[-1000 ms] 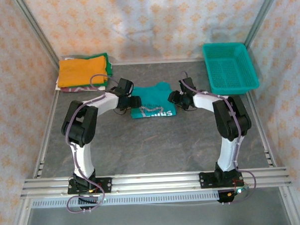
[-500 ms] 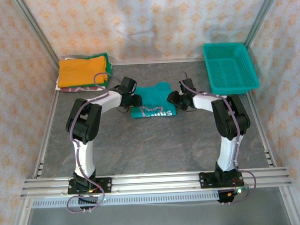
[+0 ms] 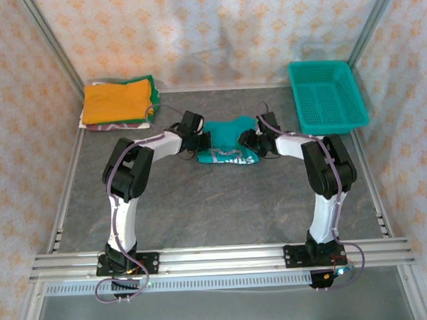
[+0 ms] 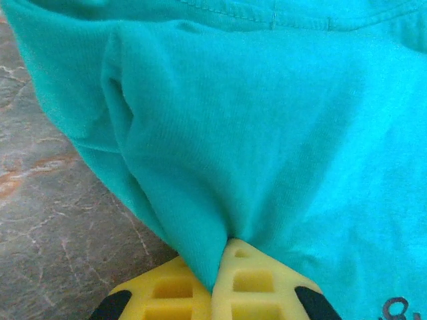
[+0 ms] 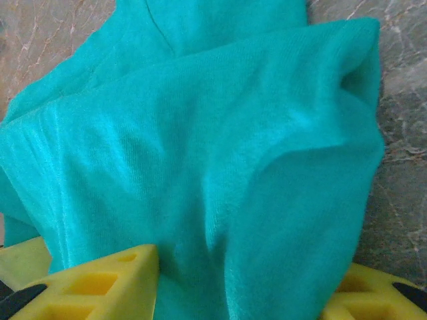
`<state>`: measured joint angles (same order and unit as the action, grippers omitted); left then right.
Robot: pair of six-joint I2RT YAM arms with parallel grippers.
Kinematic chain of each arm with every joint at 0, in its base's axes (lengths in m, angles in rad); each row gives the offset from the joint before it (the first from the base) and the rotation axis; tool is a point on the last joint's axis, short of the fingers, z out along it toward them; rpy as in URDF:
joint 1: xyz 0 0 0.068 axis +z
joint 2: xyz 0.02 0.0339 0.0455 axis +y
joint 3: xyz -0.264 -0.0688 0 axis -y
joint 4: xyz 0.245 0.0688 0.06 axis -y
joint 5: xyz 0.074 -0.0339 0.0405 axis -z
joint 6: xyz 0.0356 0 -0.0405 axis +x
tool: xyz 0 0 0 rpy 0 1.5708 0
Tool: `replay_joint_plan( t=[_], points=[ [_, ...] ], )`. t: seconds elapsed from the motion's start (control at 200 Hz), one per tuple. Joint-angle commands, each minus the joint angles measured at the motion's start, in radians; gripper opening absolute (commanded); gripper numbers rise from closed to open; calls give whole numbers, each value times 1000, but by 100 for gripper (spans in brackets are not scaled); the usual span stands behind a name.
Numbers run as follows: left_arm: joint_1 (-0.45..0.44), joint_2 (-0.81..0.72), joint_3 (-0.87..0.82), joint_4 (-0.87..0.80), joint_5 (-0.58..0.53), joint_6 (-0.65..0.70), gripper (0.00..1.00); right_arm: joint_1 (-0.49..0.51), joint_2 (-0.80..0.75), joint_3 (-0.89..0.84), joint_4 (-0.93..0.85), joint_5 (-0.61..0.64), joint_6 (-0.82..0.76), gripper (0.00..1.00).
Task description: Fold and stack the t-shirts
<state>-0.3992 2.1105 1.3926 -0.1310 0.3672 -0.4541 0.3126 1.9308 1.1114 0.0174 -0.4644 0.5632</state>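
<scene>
Pinching teal t-shirt at left edge: left gripper pads closed on cloth fold. Right gripper pads apart, thick bunch between; clamped or not, can't tell. Second ago shirt lay flat mid-table; now still flat between my grippers, slightly further right. Already folded, I judge; folded stack waits far left.
</scene>
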Motion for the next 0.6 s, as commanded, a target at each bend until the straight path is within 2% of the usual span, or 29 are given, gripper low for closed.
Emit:
replay_joint_plan(
  t=[0.0,0.185,0.38,0.53,0.596],
  points=[
    [18,2,-4,-24,4,21,0,14,-18,-16,41,-30,-14,49],
    [65,-64,9,-104,-66,113,0,21,-157,-38,0,-2,-89,53],
    [93,-111,96,-230,-179,258,0,63,-270,-66,-28,121,-162,56],
    [130,-102,226,-344,-217,411,0,113,-302,-85,54,96,-184,58],
    [146,-110,256,-350,-199,488,0,140,-298,-81,94,65,-212,62]
  ],
)
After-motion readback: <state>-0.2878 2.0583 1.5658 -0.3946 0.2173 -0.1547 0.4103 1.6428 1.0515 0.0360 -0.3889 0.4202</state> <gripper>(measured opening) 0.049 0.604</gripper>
